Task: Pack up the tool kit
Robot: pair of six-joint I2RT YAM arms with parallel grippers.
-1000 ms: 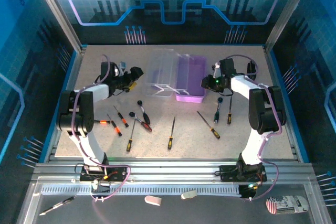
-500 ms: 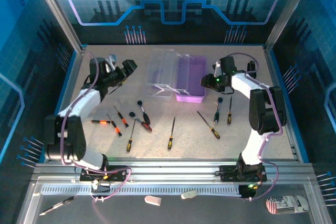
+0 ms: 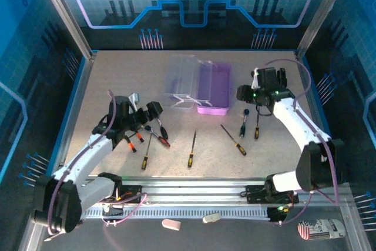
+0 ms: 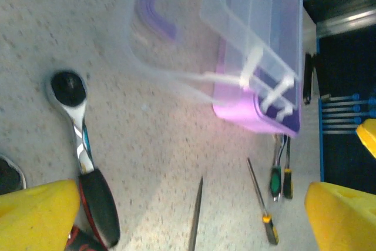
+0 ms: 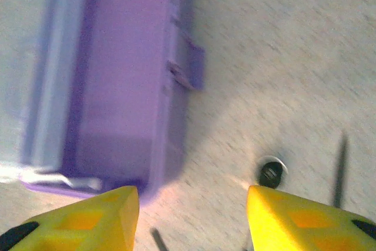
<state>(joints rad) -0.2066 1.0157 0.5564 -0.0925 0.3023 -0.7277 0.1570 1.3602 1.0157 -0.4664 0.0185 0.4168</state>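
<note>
Tool kit case [image 3: 212,89] lies open, far centre of worktop [image 3: 117,69]; left pincer [image 3: 151,111] has swung near, above loose screwdrivers [image 3: 136,134], so pick-up likely next | left wrist: left pincer released, empty; ratchet [image 4: 76,139] beneath; bare worktop up to case | right wrist: right pincer [image 5: 191,216] released, empty, drawn back right of case rim; base interior unobstructed.

left hand [image 3: 154,110] swung nearer, toward the ratchet [image 4: 81,145]; right hand [image 3: 242,93] drawn back from case [image 3: 214,83]

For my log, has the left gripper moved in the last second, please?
Yes; the left gripper came from beside the case toward the near edge, above the ratchet.
</note>
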